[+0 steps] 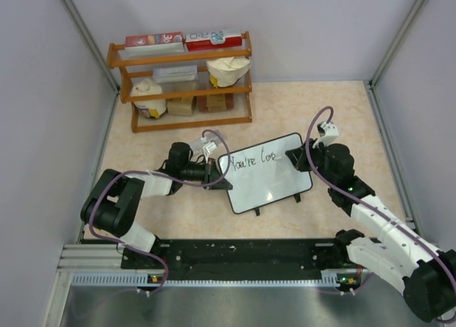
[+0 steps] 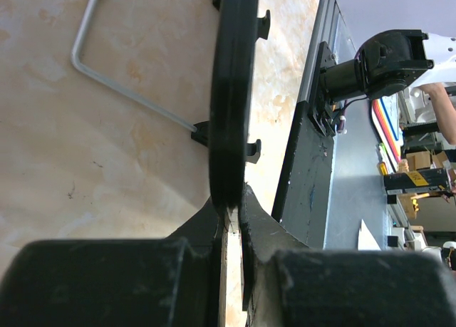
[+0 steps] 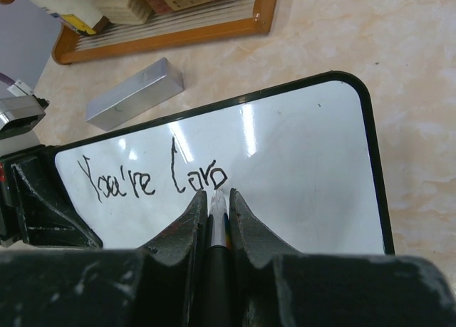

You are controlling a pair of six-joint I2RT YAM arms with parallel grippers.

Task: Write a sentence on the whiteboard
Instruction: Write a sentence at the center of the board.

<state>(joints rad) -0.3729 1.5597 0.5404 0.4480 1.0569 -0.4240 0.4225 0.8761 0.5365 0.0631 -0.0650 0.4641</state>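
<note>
The right gripper (image 3: 217, 196) is closed on a marker (image 3: 216, 231). The marker is held between the two fingers, with its tip pointing forward. The tip is seen at the surface of the whiteboard (image 3: 306, 170), just at the end of the last written letter. Real contact cannot be confirmed from the pictures.

The left gripper (image 2: 229, 199) is clamped on the black frame of the board at its short edge, so the board is steadied from that side. The board is placed on the table (image 1: 342, 120) between the two arms, resting on its small black feet, and its face is turned up toward the top camera.

The sentence (image 3: 149, 176) is only partly written. One line can be read, roughly "You're lov", and the space under it is blank. The task is therefore judged to be somewhere in the middle of its first line.

The coming stroke depends on one relation. The writing runs along the long axis of the board, starting near the left gripper and going away from it. The free white area lies beyond the tip, toward the rounded corner on the far short edge, and also below the written line. This free area is nearer to the right arm, which already carries the marker. It is judged that the tip must be moved along the long axis, away from the clamped edge, while the board is held firm at the other end.
</note>
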